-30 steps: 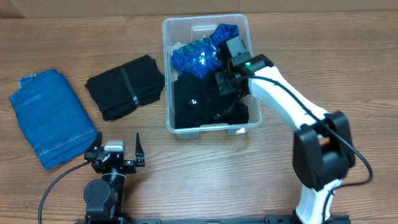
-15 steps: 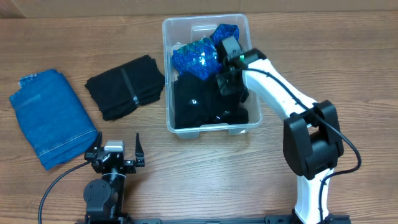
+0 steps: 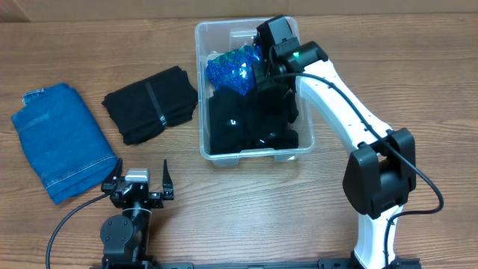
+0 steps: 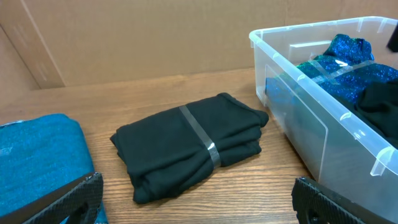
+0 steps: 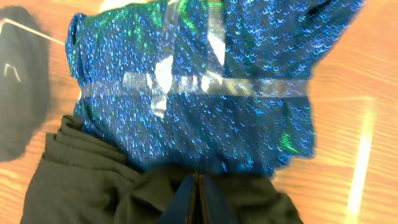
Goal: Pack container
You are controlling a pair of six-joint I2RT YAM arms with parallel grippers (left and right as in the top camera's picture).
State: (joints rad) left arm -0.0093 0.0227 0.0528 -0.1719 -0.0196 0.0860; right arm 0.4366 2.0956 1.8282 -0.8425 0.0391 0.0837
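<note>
your right gripper, fingers pressed together, is over the sparkly blue garment in the container; left gripper fingers spread wide.

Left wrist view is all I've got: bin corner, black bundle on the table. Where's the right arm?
Observer: It reaches into the container from the right. The right gripper sits at the edge of the blue sequined garment.
Operator: Jaws?
Observer: Shut, nothing seen between them.
Operator: How full is the bin?
Observer: Its near half is covered by black garments; the blue one lies in the far half.
</note>
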